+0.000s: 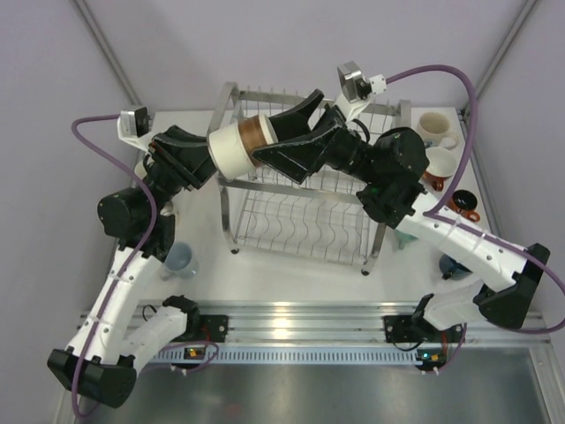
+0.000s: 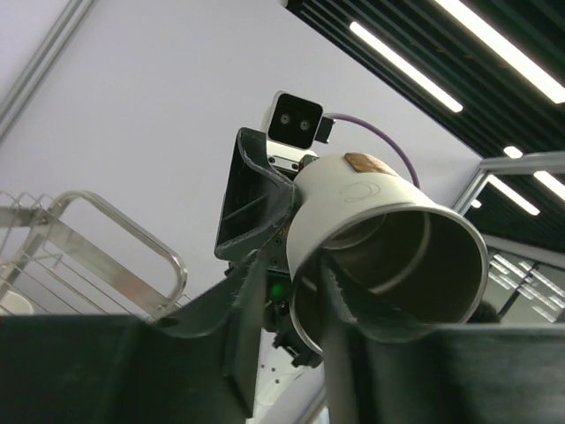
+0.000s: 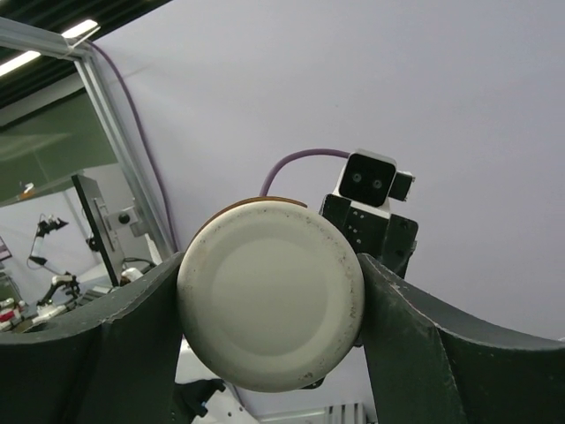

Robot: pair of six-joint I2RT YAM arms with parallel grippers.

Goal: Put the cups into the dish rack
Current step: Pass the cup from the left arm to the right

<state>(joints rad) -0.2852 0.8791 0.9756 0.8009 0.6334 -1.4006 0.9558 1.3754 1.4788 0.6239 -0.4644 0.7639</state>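
A cream cup [image 1: 231,150] with a brown band lies on its side in the air above the dish rack [image 1: 300,225], between my two grippers. My left gripper [image 1: 214,157] straddles its rim, one finger inside the mouth [image 2: 353,300] and one outside [image 2: 252,291], with a slim gap showing between the outer finger and the rim. The cup [image 2: 388,221] shows right of the middle in the left wrist view. My right gripper [image 1: 267,146] clamps the base end. In the right wrist view both fingers [image 3: 132,336] press the sides of the cup's round base [image 3: 269,305].
At the back right of the table stand a cream cup [image 1: 437,126], a white cup [image 1: 439,162] and a dark one with an orange rim [image 1: 463,203]. A teal cup [image 1: 455,265] sits under my right arm. A pale blue cup [image 1: 179,259] stands left of the rack.
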